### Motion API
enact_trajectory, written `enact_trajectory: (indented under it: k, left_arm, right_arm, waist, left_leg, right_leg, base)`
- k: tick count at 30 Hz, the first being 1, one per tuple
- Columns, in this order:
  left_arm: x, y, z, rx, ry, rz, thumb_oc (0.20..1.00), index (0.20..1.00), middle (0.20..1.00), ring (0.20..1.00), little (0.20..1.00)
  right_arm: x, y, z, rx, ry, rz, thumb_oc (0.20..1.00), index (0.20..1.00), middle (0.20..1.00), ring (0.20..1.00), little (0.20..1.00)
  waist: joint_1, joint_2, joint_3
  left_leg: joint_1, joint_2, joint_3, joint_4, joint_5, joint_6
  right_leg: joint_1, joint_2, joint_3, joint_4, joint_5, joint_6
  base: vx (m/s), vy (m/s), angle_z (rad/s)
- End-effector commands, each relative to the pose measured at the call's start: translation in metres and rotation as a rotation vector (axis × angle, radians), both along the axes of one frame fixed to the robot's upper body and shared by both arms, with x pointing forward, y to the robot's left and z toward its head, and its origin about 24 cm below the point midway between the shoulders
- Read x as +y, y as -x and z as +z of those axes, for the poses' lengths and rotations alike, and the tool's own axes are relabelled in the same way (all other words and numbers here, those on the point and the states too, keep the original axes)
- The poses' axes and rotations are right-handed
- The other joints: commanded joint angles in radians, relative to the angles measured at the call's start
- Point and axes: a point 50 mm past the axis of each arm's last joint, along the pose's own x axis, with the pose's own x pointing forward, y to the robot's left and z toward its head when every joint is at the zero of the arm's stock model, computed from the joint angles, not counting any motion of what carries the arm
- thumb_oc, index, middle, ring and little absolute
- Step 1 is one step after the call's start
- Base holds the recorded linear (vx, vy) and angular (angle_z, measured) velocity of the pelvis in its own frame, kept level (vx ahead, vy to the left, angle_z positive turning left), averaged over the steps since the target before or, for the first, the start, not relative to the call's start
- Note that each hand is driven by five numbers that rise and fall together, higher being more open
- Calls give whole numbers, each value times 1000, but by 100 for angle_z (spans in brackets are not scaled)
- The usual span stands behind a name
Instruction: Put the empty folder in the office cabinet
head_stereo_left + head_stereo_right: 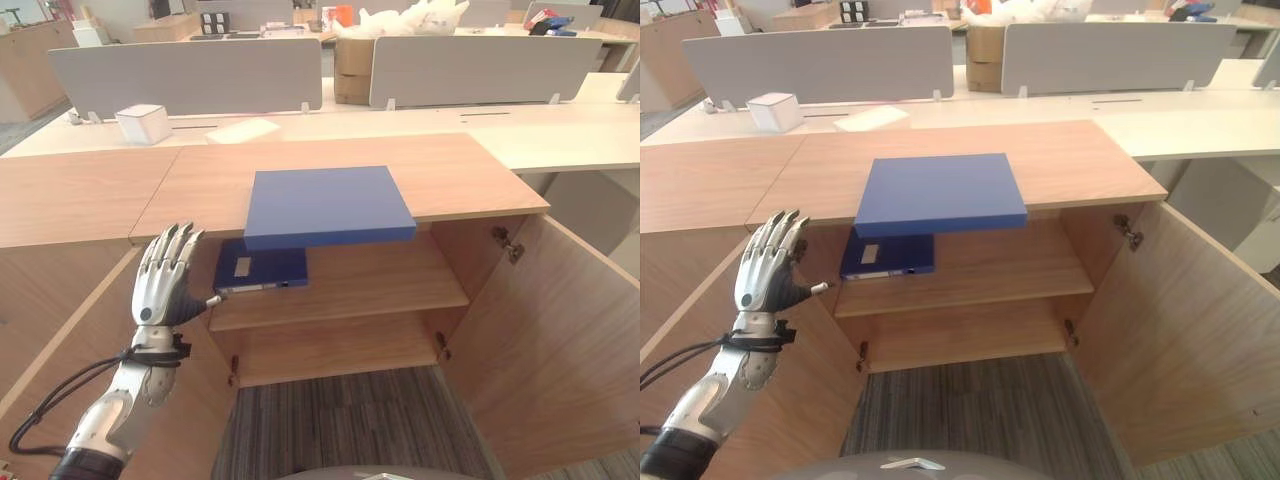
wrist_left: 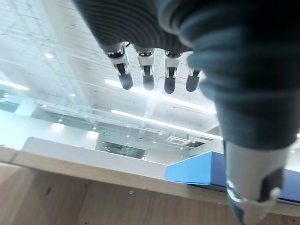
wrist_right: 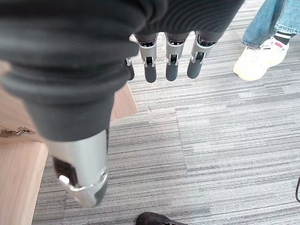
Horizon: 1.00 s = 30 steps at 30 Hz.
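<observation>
Head views: blue folder [image 1: 328,205] lay flat on the wooden cabinet [image 1: 420,170] top, its near edge jutting past the front above the open doors; long axis ran left to right, plain cover up.
Upper shelf [image 1: 380,285]: second blue binder [image 1: 262,270] lay flat at the left end, spine label facing out.
Left hand [image 1: 165,280]: raised beside the left door, fingers straight and spread, empty.
Left wrist view: fingers [image 2: 147,75] extended; folder edge [image 2: 197,169] beyond.
Right wrist view: right hand [image 3: 164,65] hung over grey carpet [image 3: 225,140], fingers relaxed, holding nothing; a person's shoe [image 3: 255,61] nearby.
</observation>
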Motion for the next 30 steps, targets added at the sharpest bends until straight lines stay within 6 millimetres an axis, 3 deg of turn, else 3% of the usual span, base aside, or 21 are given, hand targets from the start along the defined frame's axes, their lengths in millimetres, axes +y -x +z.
enact_trajectory:
  k: [1,11,13,30]
  left_arm:
    - [-8,-28,34,-143,-130,-84,1000,1000,1000,1000,1000]
    - [-50,-45,38,-140,-180,-263,1000,1000,1000,1000,1000]
    - [-66,-48,38,-136,-189,-329,1000,1000,1000,1000,1000]
    - [-90,-55,39,-151,-238,-418,1000,1000,1000,1000,1000]
  right_arm:
    - [-3,-23,2,-31,22,83,1000,1000,1000,1000,1000]
    - [-10,-12,4,14,53,65,1000,1000,1000,1000,1000]
    - [-13,-9,4,28,61,54,1000,1000,1000,1000,1000]
    - [-15,-2,5,57,80,30,1000,1000,1000,1000,1000]
  waist:
    - [-35,-35,-7]
    - [-58,-36,-12]
    - [-67,-35,-14]
    - [-79,-33,-16]
  left_leg:
    - [4,-8,22,1,-119,-24]
    - [1,-2,37,1,-128,-24]
    - [-1,0,44,1,-131,-23]
    - [-3,7,60,1,-137,-28]
  right_leg:
    - [17,-43,18,1,-55,57]
    - [1,-42,31,1,-50,63]
    - [-5,-41,34,1,-50,64]
    - [-19,-33,45,1,-52,64]
  base:
    - [17,8,-9]
    - [8,9,-6]
    - [15,13,-1]
    - [7,9,-2]
